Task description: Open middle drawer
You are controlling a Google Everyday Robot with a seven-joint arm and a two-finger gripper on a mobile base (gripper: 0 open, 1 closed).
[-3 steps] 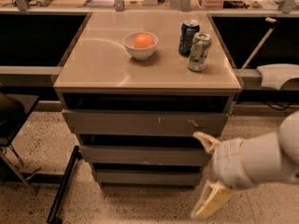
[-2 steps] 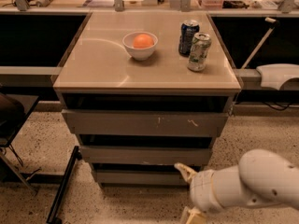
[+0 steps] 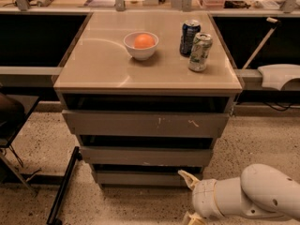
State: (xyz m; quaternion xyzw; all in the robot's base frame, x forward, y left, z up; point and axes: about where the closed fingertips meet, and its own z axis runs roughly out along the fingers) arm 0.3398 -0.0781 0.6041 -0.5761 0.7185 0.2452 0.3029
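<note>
Three drawer fronts stack under the table (image 3: 93, 74). Speckled floor (image 3: 42, 139) lies open left of the end effector (image 3: 190, 198). The middle drawer (image 3: 146, 156) sits just up-left of it, apart. The end effector is low by the floor, fingers spread, holding nothing. Bowl (image 3: 140, 46) and cans (image 3: 195, 45) stand well above.
</note>
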